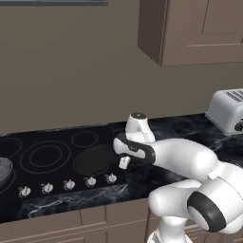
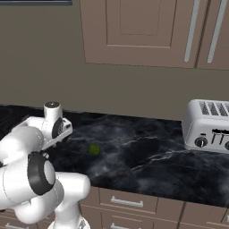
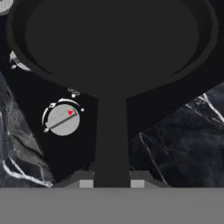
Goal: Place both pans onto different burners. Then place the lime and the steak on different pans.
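Pincer (image 3: 112,183) clamps flat matte black pan (image 3: 109,39) handle.

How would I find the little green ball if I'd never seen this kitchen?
Look at the dark marbled counter, between the cooktop and the silver toaster. The lime sits on the counter, just right of the robot's white arm. It's the one small, round, yellow-green thing on the dark stone.
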